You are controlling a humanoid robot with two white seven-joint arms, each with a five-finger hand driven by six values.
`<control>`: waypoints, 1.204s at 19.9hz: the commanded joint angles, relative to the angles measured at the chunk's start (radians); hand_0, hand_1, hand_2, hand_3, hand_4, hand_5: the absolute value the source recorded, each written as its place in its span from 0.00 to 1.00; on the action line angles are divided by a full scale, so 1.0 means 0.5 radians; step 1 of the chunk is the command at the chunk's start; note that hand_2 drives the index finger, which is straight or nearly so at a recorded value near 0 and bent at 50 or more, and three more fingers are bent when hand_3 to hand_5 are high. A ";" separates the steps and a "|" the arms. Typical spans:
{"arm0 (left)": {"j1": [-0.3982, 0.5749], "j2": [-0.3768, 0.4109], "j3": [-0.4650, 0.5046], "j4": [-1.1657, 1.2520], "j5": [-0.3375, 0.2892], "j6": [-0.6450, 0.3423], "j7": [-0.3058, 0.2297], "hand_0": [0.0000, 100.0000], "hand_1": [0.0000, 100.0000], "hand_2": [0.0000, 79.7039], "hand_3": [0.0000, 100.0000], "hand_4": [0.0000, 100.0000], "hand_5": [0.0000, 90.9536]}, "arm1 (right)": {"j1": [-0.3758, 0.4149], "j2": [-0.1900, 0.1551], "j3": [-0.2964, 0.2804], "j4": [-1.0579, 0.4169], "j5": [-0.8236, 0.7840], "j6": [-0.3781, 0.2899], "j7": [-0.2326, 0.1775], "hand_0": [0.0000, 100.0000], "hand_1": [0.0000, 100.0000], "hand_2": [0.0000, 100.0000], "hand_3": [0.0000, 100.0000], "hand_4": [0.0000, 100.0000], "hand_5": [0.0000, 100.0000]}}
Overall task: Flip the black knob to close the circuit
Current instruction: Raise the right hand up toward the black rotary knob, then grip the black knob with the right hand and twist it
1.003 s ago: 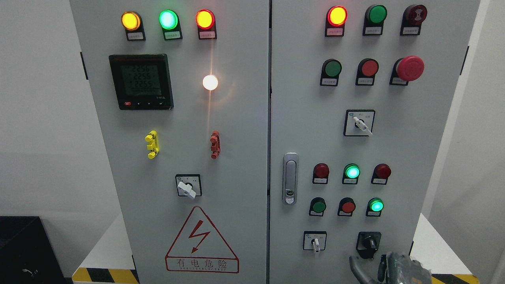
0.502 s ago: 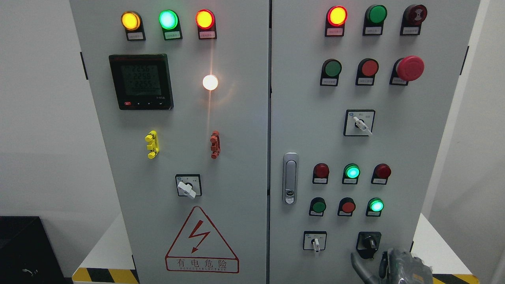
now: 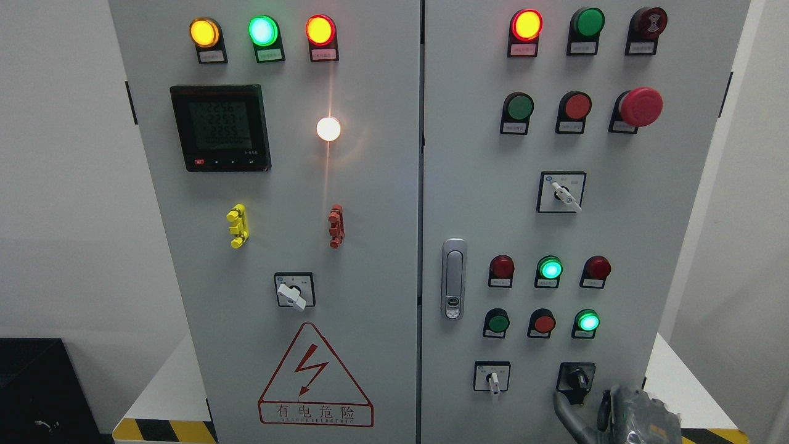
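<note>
Reaching from below, right hand [image 3: 616, 416], fingers loosely spread and empty, nears black knob [image 3: 576, 377]: likely stiff, detented; pinch its raised lever.

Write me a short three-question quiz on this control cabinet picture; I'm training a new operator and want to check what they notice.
1. True or false: the right hand is already gripping the black knob.
2. Which stands directly left of the black knob? A) a white-handled switch B) a red mushroom button C) a door latch
3. Fill in: the hand comes up from the picture's lower ____ corner.

Key
1. False: the hand sits just below the knob, one finger curving up toward it, apart from it.
2. A, the white-handled switch.
3. Right.
</note>
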 commanded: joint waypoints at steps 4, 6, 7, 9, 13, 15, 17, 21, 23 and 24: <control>0.043 0.000 0.001 -0.046 0.000 -0.002 0.000 0.12 0.56 0.00 0.00 0.00 0.00 | -0.009 -0.001 -0.064 0.038 0.005 -0.002 0.000 0.00 0.06 0.85 1.00 0.88 0.94; 0.043 0.000 0.001 -0.046 0.000 -0.002 0.000 0.12 0.56 0.00 0.00 0.00 0.00 | -0.006 0.002 -0.068 0.038 0.005 -0.002 -0.003 0.00 0.07 0.85 1.00 0.88 0.94; 0.043 0.000 0.001 -0.046 0.000 -0.002 0.000 0.12 0.56 0.00 0.00 0.00 0.00 | -0.009 -0.001 -0.071 0.041 0.005 0.001 0.000 0.00 0.07 0.85 1.00 0.88 0.94; 0.043 0.000 -0.002 -0.046 0.000 -0.002 0.000 0.12 0.56 0.00 0.00 0.00 0.00 | -0.015 -0.004 -0.077 0.044 0.005 0.001 0.000 0.00 0.07 0.85 1.00 0.88 0.94; 0.043 0.003 0.001 -0.046 0.000 -0.002 0.000 0.12 0.56 0.00 0.00 0.00 0.00 | -0.024 -0.004 -0.104 0.044 0.005 -0.002 0.000 0.00 0.07 0.85 1.00 0.88 0.94; 0.043 0.000 -0.002 -0.046 0.000 -0.002 0.000 0.12 0.56 0.00 0.00 0.00 0.00 | -0.024 -0.004 -0.114 0.044 0.005 -0.002 0.003 0.00 0.07 0.85 1.00 0.88 0.93; 0.043 0.000 -0.002 -0.046 0.000 -0.002 0.000 0.12 0.56 0.00 0.00 0.00 0.00 | -0.027 -0.004 -0.123 0.041 0.002 -0.002 0.003 0.00 0.07 0.85 1.00 0.88 0.93; 0.043 0.003 0.001 -0.046 0.000 -0.002 0.000 0.12 0.56 0.00 0.00 0.00 0.00 | -0.039 -0.004 -0.147 0.044 0.002 -0.005 0.009 0.00 0.07 0.84 1.00 0.88 0.93; 0.043 0.003 0.001 -0.046 0.000 -0.002 0.000 0.12 0.56 0.00 0.00 0.00 0.00 | -0.043 -0.004 -0.150 0.041 0.002 -0.005 0.031 0.00 0.07 0.84 1.00 0.88 0.93; 0.043 0.000 -0.002 -0.046 0.000 -0.002 0.000 0.12 0.56 0.00 0.00 0.00 0.00 | -0.043 -0.007 -0.150 0.041 0.002 -0.005 0.034 0.00 0.07 0.84 1.00 0.88 0.93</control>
